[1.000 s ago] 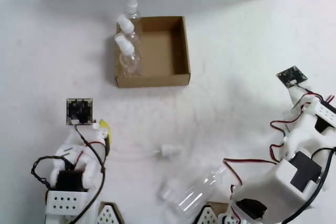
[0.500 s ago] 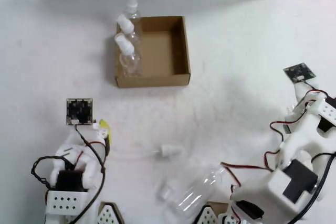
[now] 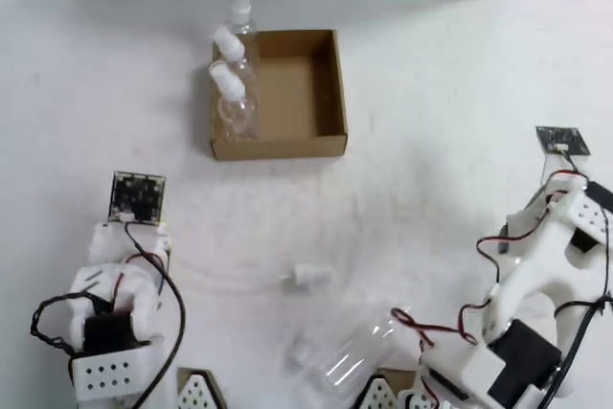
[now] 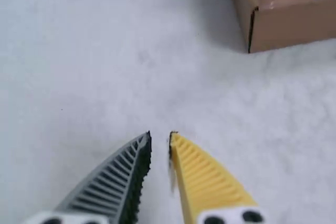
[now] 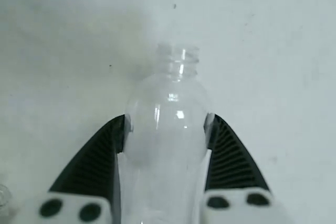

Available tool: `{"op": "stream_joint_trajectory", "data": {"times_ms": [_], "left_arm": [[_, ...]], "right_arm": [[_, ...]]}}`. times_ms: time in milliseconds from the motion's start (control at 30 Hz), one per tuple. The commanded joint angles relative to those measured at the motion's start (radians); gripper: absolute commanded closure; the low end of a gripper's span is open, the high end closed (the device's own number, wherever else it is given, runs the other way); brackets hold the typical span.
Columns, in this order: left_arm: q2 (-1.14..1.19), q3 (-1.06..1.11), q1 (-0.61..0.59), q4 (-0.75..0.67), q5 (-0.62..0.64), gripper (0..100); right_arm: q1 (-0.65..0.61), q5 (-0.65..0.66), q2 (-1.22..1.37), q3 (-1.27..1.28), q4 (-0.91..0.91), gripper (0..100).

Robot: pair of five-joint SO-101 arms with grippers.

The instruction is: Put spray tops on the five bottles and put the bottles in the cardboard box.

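As clamped across body by right gripper (image 5: 167, 121) jaws, uncapped clear bottle (image 5: 168, 98) is laid flat on desk (image 5: 273, 30), long axis along gripper, open neck pointed away. Left gripper (image 4: 160, 137) jaws set nearly closed, near cardboard box (image 4: 294, 24).

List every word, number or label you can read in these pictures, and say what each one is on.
None can be read. The cardboard box is plain brown; the capped bottles at its left wall and the open bottle in the right gripper are clear, with no label showing.
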Motion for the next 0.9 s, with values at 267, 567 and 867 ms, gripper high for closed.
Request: {"op": "stream_joint_trajectory", "data": {"times_ms": [267,567,867], "left_arm": [[0.024,-0.350,0.025,0.339,-0.213,93],[0.513,-0.753,0.131,0.499,-0.226,93],[0.684,-0.819,0.503,0.542,-0.413,93]], "right_arm": [[-0.225,-0.345,-0.150,0.233,-0.180,98.2],[-0.225,-0.348,-0.165,0.333,-0.331,98.2],[-0.196,-0.348,-0.163,0.371,-0.404,98.2]]}}
